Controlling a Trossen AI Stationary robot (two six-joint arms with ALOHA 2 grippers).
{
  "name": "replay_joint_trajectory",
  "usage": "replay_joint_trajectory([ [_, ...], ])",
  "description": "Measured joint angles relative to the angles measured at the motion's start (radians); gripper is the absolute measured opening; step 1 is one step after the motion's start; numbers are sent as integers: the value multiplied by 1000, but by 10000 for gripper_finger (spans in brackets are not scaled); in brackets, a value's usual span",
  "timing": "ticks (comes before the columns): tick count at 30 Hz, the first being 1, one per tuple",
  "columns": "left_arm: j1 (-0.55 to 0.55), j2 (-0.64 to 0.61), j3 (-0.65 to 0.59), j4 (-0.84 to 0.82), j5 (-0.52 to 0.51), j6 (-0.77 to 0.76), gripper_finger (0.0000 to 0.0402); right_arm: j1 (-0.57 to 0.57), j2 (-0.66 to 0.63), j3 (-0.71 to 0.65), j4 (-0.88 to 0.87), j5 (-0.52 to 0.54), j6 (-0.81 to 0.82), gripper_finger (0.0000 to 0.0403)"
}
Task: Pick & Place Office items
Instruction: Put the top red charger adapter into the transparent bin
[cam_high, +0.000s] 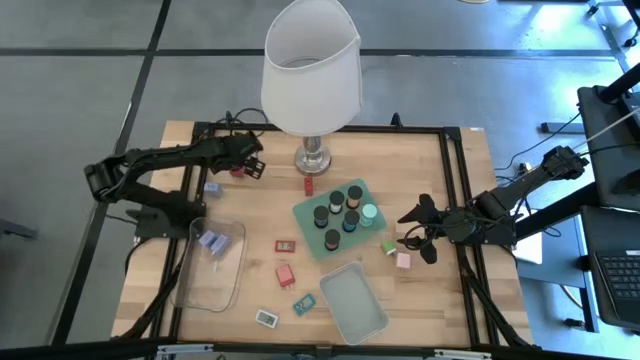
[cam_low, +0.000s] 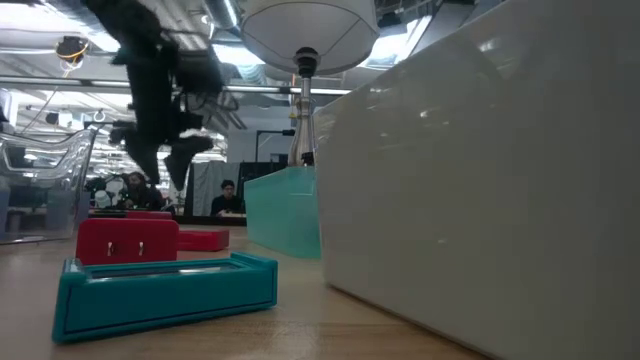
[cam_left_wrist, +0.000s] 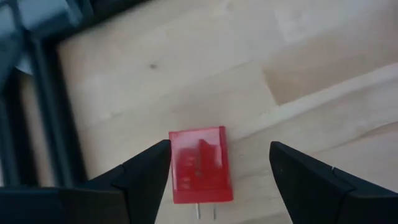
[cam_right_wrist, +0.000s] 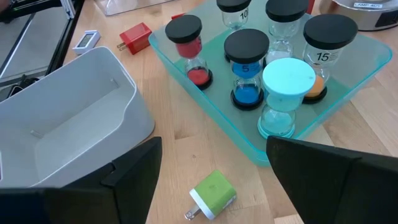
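Office items (cam_high: 286, 275) on slatted wooden table (cam_high: 440, 300)

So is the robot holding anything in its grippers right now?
No. The left gripper is open above a red block without gripping it, and the right gripper is open above a green block.

Bright even light, blurred foreground

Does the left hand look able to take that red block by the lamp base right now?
Not yet. The left hand is open over another red block, one finger beside its edge, the other standing off across bare wood; the one by the lamp base lies off to the right.
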Motion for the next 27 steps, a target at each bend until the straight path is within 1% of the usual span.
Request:
replay_joint_trajectory([
  [4, 63, 0, -81, 101, 75, 16, 277, 0, 0, 0, 0, 0, 0, 291],
  [11, 105, 0, -181, 244, 87, 8, 290, 0, 0, 0, 0, 0, 0, 291],
  [21, 151, 0, -279, 393, 141, -12, 290, 0, 0, 0, 0, 0, 0, 291],
  [24, 148, 0, -285, 407, 150, -19, 286, 0, 0, 0, 0, 0, 0, 291],
  [27, 137, 0, -285, 416, 163, -19, 267, 0, 0, 0, 0, 0, 0, 291],
])
